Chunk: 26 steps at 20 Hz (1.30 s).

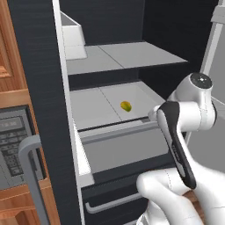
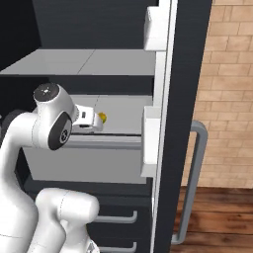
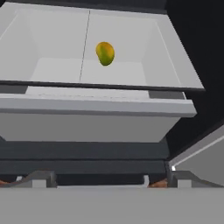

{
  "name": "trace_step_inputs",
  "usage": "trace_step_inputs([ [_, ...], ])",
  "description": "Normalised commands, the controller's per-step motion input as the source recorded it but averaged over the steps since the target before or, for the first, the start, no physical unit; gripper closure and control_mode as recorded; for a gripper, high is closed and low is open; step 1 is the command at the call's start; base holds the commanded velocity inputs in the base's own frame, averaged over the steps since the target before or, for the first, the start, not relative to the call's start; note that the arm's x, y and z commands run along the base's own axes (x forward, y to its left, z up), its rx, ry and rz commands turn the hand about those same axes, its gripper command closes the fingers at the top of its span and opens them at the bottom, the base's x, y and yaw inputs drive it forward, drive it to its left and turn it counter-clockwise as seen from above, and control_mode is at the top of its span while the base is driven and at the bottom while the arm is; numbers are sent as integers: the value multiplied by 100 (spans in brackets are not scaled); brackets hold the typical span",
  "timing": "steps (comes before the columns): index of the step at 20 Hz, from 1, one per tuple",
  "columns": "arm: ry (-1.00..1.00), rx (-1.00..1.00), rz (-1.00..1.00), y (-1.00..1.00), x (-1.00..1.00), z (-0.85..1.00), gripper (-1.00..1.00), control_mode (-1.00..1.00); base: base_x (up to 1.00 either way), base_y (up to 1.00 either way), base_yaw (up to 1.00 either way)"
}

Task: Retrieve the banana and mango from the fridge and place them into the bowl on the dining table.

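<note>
The tall black double-door fridge (image 1: 39, 88) stands open, and the small egg-shaped yellow-green mango (image 1: 126, 106) lies alone on its grey-white middle shelf (image 1: 94, 105). To its right the white arm's gripper (image 2: 91, 120) has its jaws spread wide, holding nothing, just short of the fruit. This looks like the reach for the mango; next the jaws must go forward around it and close.

The mango (image 1: 126, 106) is yellow-green, greener toward one end, against the pale grey-white shelf (image 1: 94, 107) of the fridge (image 1: 41, 88), whose door edges and inner walls are black. Beside the fridge, the brick wall (image 2: 230, 74) is tan, the floor (image 2: 222, 222) reddish-brown wood, and the door handle (image 2: 190, 183) silver-grey.
</note>
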Motion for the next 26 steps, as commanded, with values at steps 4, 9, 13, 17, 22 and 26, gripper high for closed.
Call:
trace_step_inputs([
  [4, -4, 6, 0, 19, 53, -34, -100, -100, 0, 0, 0],
  [9, 0, 6, 0, 36, 54, -8, -100, -100, 0, 0, 0],
  [13, 0, 3, 0, 21, 65, -1, -100, -100, 0, 0, 0],
  [17, 1, 0, 0, 1, 61, -2, -100, -100, 0, 0, 0],
  [22, 1, 0, 0, 0, 56, -8, -100, -100, 0, 0, 0],
  [26, 1, 0, 0, 0, 54, -21, -100, -100, 0, 0, 0],
])
